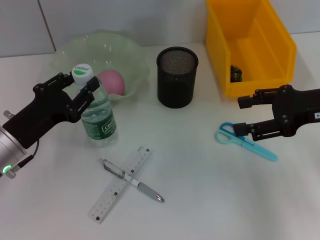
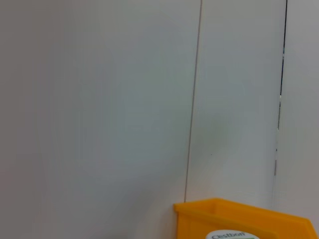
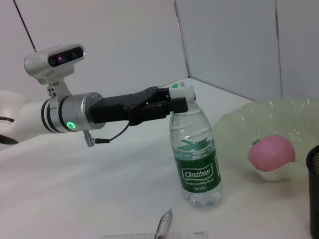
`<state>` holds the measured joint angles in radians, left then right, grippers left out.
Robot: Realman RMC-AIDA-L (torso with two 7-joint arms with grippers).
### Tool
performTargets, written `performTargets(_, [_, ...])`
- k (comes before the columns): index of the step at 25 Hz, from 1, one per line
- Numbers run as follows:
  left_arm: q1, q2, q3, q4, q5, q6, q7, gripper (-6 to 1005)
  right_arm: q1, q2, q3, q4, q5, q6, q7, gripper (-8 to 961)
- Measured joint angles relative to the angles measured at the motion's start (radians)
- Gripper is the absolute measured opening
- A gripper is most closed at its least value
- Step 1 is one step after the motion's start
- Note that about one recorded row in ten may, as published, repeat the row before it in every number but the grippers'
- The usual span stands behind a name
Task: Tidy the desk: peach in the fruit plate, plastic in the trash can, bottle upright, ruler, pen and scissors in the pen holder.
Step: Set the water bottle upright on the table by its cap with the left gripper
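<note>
The clear water bottle (image 1: pixel 99 117) with a green label stands upright on the table. My left gripper (image 1: pixel 81 82) is shut on its neck just under the white cap (image 1: pixel 81 71), as the right wrist view also shows for the gripper (image 3: pixel 175 102) and bottle (image 3: pixel 197 159). The pink peach (image 1: pixel 111 81) lies in the pale green fruit plate (image 1: pixel 135 57). My right gripper (image 1: pixel 241 116) hangs open well above the level of the blue scissors (image 1: pixel 245 141). A white ruler (image 1: pixel 120 184) lies near the front with a silver pen (image 1: pixel 132 180) across it. The black mesh pen holder (image 1: pixel 177 77) stands mid-table.
A yellow bin (image 1: pixel 250 45) stands at the back right with a small dark crumpled thing (image 1: pixel 236 73) inside. The left wrist view shows the wall, the bin's rim (image 2: pixel 239 219) and the bottle cap (image 2: pixel 227 235).
</note>
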<state>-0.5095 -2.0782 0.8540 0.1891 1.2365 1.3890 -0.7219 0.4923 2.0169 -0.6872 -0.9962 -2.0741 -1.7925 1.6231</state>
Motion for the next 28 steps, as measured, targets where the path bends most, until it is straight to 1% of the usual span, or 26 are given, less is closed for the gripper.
performTargets(2, [-0.001, 0.000, 0.001, -0.001, 0.000, 0.000, 0.000, 433, 0.000, 0.000, 0.000, 0.000, 0.000, 0.000, 0.000, 816])
performTargets(21, [0.001, 0.003, 0.005, 0.000, 0.005, 0.024, 0.037, 561, 0.001, 0.000, -0.002, 0.002, -0.004, -0.005, 0.004, 816])
performTargets(26, [0.007, 0.006, 0.005, 0.005, 0.002, 0.044, 0.032, 802, 0.002, 0.001, -0.002, 0.005, -0.004, -0.005, 0.004, 816])
performTargets(28, [0.014, 0.010, 0.005, 0.009, 0.002, 0.065, 0.012, 804, 0.003, 0.001, -0.001, 0.005, -0.004, -0.004, 0.004, 816])
